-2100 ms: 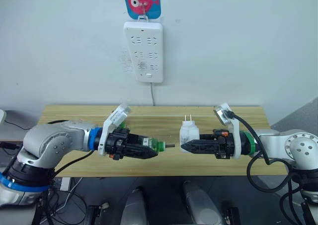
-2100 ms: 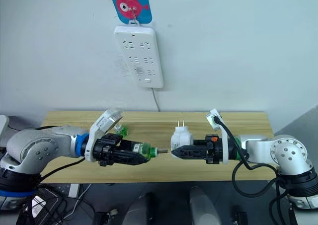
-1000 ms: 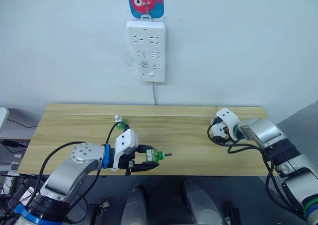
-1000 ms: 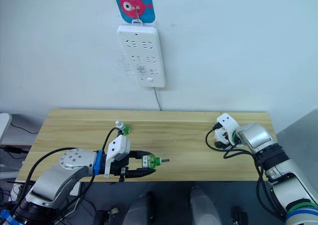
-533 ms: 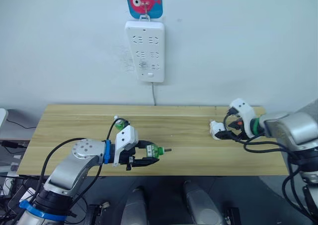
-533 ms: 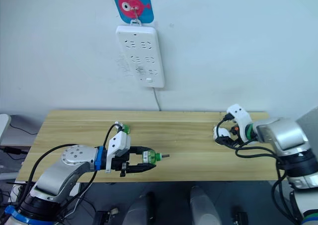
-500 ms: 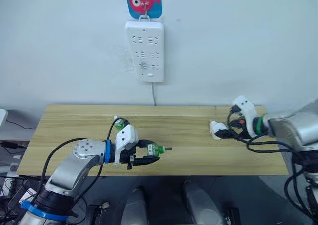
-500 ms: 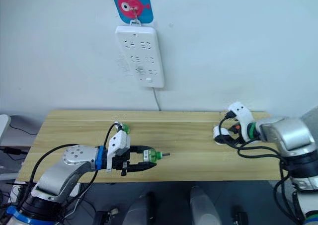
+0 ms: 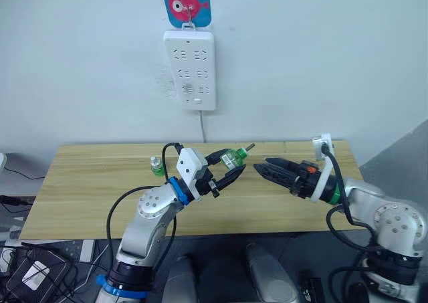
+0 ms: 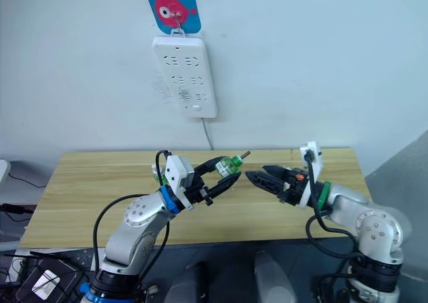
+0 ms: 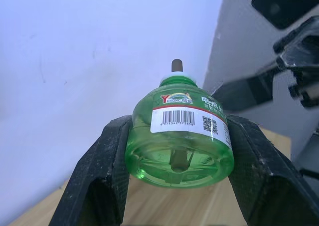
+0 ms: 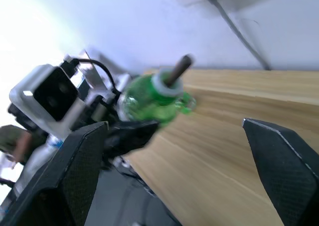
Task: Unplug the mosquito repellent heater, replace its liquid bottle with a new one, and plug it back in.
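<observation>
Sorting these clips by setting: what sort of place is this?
Likely an indoor lab or test room: a plain wooden table against a bare white wall, a wall-hung power strip, and loose cables on the floor.

Left arm raised from the lower left, elbow bent, forearm angled up toward the centre; its hand (image 9: 229, 169) has both black fingers (image 11: 102, 176) closed against the sides of a green bottle (image 11: 180, 138), wick end pointing away from the wrist. Right arm reaches in from the right, forearm near level; its hand (image 9: 262, 166) points toward the left hand, fingers (image 12: 82, 158) spread wide apart with nothing between them. The two hands' tips lie near each other, apart.
</observation>
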Robot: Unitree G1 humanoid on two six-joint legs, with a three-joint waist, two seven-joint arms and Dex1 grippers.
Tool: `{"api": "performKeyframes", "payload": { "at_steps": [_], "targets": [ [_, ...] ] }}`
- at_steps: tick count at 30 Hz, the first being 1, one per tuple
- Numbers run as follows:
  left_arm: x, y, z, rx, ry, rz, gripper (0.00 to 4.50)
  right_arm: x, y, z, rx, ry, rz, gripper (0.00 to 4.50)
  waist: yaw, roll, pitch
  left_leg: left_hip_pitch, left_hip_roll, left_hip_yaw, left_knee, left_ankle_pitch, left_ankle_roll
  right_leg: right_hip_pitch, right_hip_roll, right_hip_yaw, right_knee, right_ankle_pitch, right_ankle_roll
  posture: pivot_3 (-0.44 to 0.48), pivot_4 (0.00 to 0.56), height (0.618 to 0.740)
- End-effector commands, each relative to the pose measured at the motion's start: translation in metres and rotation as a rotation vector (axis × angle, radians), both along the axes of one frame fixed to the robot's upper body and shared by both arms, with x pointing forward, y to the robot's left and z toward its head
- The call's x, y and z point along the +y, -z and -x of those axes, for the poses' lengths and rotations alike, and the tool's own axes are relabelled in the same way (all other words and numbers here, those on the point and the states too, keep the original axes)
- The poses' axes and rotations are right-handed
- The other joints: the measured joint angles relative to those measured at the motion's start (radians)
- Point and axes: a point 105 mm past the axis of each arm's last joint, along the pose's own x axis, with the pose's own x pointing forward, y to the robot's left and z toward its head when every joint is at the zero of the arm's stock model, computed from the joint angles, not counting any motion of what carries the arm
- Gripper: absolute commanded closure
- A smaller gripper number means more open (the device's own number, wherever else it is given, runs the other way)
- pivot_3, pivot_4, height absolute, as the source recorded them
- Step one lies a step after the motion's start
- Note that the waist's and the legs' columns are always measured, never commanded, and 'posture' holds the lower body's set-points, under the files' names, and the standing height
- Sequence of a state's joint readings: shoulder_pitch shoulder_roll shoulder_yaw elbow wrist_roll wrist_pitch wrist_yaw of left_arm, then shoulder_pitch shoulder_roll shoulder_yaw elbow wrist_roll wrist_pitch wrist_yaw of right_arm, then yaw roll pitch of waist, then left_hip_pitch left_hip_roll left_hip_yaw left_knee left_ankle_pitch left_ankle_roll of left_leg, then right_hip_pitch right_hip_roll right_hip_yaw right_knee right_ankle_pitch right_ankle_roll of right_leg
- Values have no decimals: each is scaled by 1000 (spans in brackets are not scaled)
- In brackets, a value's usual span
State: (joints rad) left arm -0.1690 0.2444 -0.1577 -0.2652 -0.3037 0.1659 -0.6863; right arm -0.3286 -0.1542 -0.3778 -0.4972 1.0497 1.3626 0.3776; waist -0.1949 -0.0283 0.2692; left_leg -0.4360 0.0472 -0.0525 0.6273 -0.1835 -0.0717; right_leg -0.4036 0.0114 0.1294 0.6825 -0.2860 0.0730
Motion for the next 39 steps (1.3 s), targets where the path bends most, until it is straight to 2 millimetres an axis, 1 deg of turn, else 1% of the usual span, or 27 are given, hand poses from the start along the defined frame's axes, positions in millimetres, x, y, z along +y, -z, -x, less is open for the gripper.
{"api": "performKeyframes", "payload": {
  "at_steps": [1, 8, 9, 10, 12, 17, 19, 22, 24, 25, 26, 27, 30, 32, 34, 36, 37, 39],
  "targets": [
    [-8, -15, 4, -76, 20, 13, 2165, 8, -14, -5, -18, 24, -66, 0, -7, 0, -1, 0, 0, 0, 1, 0, 0, 0, 0, 0, 0, 0, 0, -271, 219, 733],
    [-12, -22, 1, -91, 16, 27, 2165, 21, -22, -18, 13, 33, -169, 0, -11, 1, -1, 0, 0, 0, -1, 0, 0, 0, 0, 0, 0, 0, 1, -257, 217, 733],
    [-12, -22, 2, -89, 17, 28, 2165, 22, -22, -18, 17, 33, -177, 349, -11, 1, -1, -1, 0, 0, -1, 0, 0, -1, 0, 0, 0, 0, 1, -254, 216, 733],
    [-12, -22, 2, -91, 17, 29, 2165, 22, -23, -19, 20, 31, -188, 561, -11, 1, -1, -1, 0, 0, -2, 0, 0, -1, 0, 0, 0, 0, 1, -254, 216, 733],
    [-12, -23, 3, -81, 11, 43, 2165, 23, -25, -18, 27, 11, -212, 1212, -11, 1, -1, -1, 0, -1, -3, 0, 0, -1, 1, -1, 0, 0, 1, -251, 216, 733],
    [-14, -24, 5, -79, 16, 56, 2165, 25, -25, -14, 40, -36, -218, 3091, -10, 1, -1, -1, 0, -1, -3, 0, 0, -1, 1, -1, 0, 0, 1, -245, 219, 733],
    [-16, -24, 6, -80, 21, 61, 2165, 26, -24, -10, 43, -69, -207, 3678, -10, 1, -1, -1, 0, -1, -2, 0, 0, -1, 1, -1, 0, 0, 1, -245, 219, 733],
    [-18, -25, 7, -82, 29, 64, 2165, 27, -24, -8, 46, -100, -194, 3681, -10, 1, -1, -1, 0, -1, -2, 0, 0, -1, 1, -1, 0, 0, 1, -245, 219, 733],
    [-15, -15, 5, -58, 15, 12, 2165, 27, -23, -7, 43, -110, -178, 3681, -10, 1, -1, -1, 0, -1, -2, 0, 0, -1, 1, -1, 0, 0, 1, -235, 222, 733],
    [-13, -10, 4, -43, 6, -14, 1460, 27, -23, -7, 38, -109, -168, 3681, -9, 1, -1, -1, 0, -1, -2, 0, 0, -1, 1, -1, 0, 0, 1, -235, 222, 733],
    [-11, -7, 4, -35, 1, -32, 1265, 26, -23, -8, 35, -107, -161, 3681, -8, 1, -1, -1, 0, -1, -2, 0, 0, -1, 1, -1, 0, 0, 1, -234, 223, 733],
    [-5, -4, 5, -42, -11, -54, 940, 24, -22, -10, 31, -94, -150, 3681, -10, 1, -1, -1, 0, -1, -2, 0, 0, -1, 1, -1, 0, 0, 1, -232, 224, 733],
    [18, 8, 5, -29, -80, -141, 35, 13, -15, -19, -12, -30, -49, 3681, -9, 2, -1, -1, 1, -1, -3, 0, 0, -1, 1, -1, 0, 0, 1, -223, 229, 733],
    [38, 16, 8, -18, -117, -199, 0, 7, -7, -32, -75, 37, 57, 3681, -8, 1, -1, -1, 1, -1, -3, 0, 0, -2, 1, -1, -1, 0, 1, -204, 241, 733],
    [53, 19, 15, -12, -142, -238, 0, 3, 5, -49, -190, 127, 215, 3681, -7, 2, -1, -1, 1, -1, -3, 0, 0, -2, 1, 0, -1, 0, 1, -193, 248, 733],
    [61, 19, 25, -8, -153, -252, 0, 3, 20, -69, -353, 220, 389, 3681, -4, 1, -1, 0, 1, -1, -3, 0, 0, -2, 1, -1, -1, 0, 1, -180, 255, 733],
    [62, 18, 27, -9, -155, -254, 0, 4, 25, -75, -411, 242, 437, 3681, -2, 1, -1, 0, 1, 0, -3, 0, 0, -2, 1, 0, -1, 0, 1, -175, 257, 733],
    [64, 16, 35, -6, -171, -254, 0, 1, 40, -93, -474, 344, 503, 3681, 1, 1, -1, 0, 1, 1, -3, 0, 0, -2, 0, 0, -2, 0, 1, -155, 266, 733]
  ]
}}
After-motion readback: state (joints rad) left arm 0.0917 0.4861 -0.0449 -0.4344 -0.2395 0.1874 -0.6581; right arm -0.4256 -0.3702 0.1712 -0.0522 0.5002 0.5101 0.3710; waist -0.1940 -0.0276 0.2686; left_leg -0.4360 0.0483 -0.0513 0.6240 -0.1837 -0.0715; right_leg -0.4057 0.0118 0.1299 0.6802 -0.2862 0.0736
